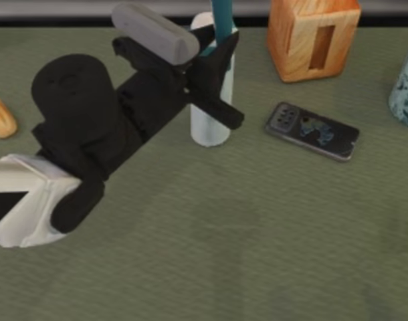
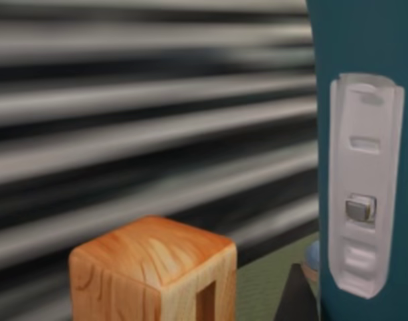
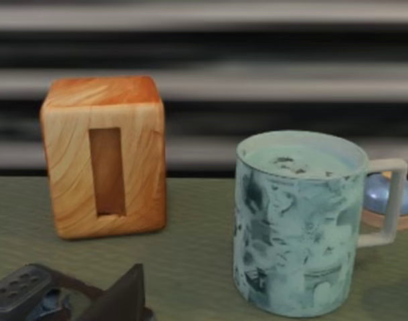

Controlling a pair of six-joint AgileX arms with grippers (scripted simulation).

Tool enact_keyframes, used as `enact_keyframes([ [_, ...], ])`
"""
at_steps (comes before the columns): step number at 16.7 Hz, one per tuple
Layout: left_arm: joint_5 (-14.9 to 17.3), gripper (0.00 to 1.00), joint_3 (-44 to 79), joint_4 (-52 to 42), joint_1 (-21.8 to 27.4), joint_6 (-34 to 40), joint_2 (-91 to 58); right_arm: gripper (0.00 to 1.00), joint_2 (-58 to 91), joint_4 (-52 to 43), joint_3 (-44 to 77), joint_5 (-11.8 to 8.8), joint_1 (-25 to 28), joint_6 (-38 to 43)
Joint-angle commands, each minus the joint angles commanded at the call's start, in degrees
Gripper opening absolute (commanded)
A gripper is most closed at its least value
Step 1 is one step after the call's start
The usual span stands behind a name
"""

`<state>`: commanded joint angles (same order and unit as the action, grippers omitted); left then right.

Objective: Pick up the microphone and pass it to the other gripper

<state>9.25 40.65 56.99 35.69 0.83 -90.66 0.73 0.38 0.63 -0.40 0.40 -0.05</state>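
The left gripper [image 1: 214, 63] is near the far edge of the table, left of the middle, and it holds the microphone [image 1: 223, 19] by its teal handle, with the black fingers closed on both sides of the handle. Only the handle shows in the top view, where it runs up out of the picture, so the mesh head is hidden from me. In the left wrist view the teal handle [image 2: 364, 154] fills one side of the picture, and its white switch patch [image 2: 363, 184] with a small grey button is plainly seen. Under the gripper stands a white bottle [image 1: 209, 124], upright on the green table [image 1: 244, 241]; the gripper covers its upper part, and I cannot tell if they touch. Right of the bottle a dark phone [image 1: 313, 130] lies flat on the table. Behind the phone stands a wooden box [image 1: 313, 37] with a tall narrow slot in one side; nothing can be seen inside the slot. At the right edge of the table stands a pale teal mug [image 1: 406, 83] with a marbled pattern. In the right wrist view the mug [image 3: 301, 224] is close, and I cannot tell what is inside it. Behind its handle there is a blue round thing [image 3: 391, 197] on a tan base. At the left edge of the table lies a small orange object [image 1: 1, 117]. The right gripper does not appear in the top view, and I cannot tell the state of its fingers.
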Motion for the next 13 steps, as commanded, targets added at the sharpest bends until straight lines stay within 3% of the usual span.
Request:
enact_keyframes([
  [5, 0.0, 0.0, 0.0, 0.0, 0.0, 0.0, 0.0, 1.0, 12.3, 5.3, 8.8, -5.2, 5.2, -0.7],
  [13, 0.0, 0.0, 0.0, 0.0, 0.0, 0.0, 0.0, 1.0, 50.1, 17.3, 29.5, -18.2, 18.0, -2.4],
])
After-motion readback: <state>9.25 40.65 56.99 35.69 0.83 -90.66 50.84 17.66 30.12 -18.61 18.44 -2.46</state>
